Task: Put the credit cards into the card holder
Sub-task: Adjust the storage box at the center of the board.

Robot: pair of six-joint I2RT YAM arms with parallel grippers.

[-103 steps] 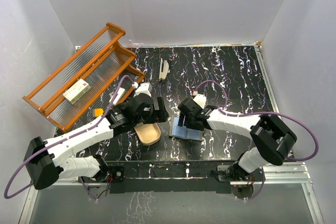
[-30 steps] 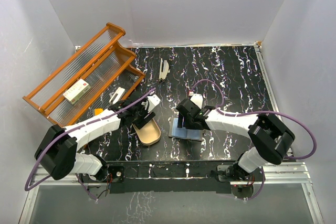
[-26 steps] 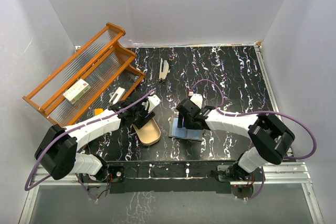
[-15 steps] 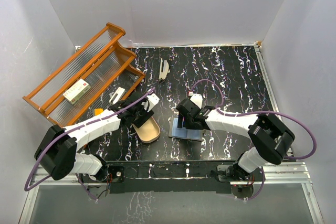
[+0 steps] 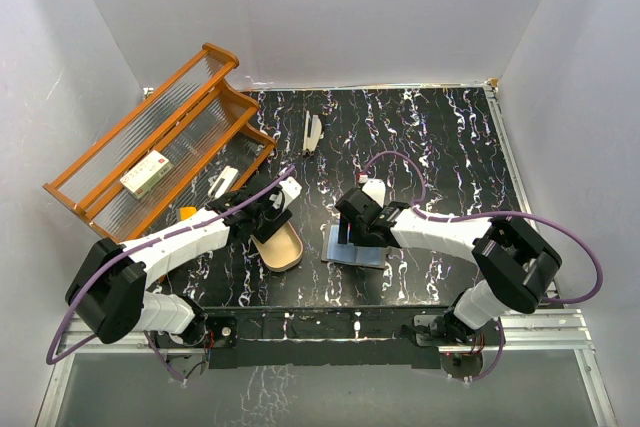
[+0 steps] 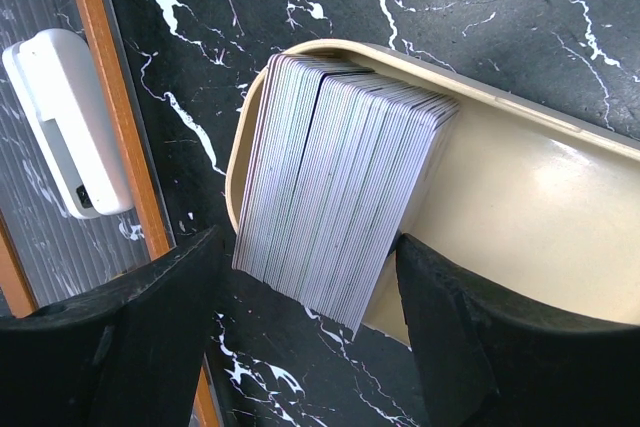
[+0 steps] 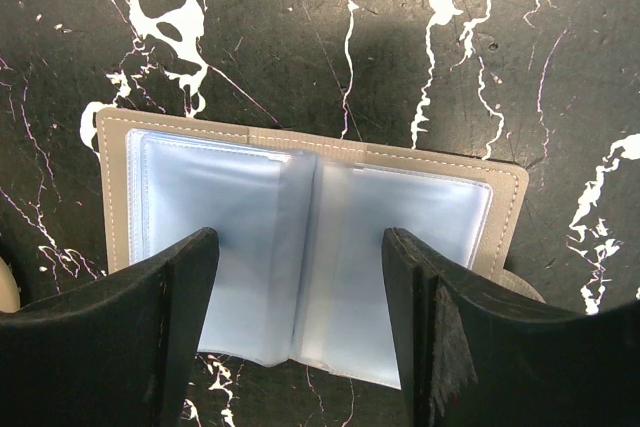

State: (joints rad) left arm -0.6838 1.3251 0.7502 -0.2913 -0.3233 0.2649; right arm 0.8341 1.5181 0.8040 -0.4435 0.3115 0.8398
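Our left fingers (image 6: pixel 120 347), apart, have dropped to straddle the cards (image 6: pixel 330 187) standing in the tray's (image 6: pixel 520 217) far end, so we judge a grasp comes next. Right of the tray, our right fingers (image 7: pixel 110 337) stand apart over the open holder (image 7: pixel 410 227).

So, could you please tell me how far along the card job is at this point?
Done: the card holder lies open on the table, no card visible inside. In hand: the left gripper hangs open astride the credit cards stacked in the tan tray; the right gripper is open over the holder. Left: every card has yet to be grasped and sleeved.
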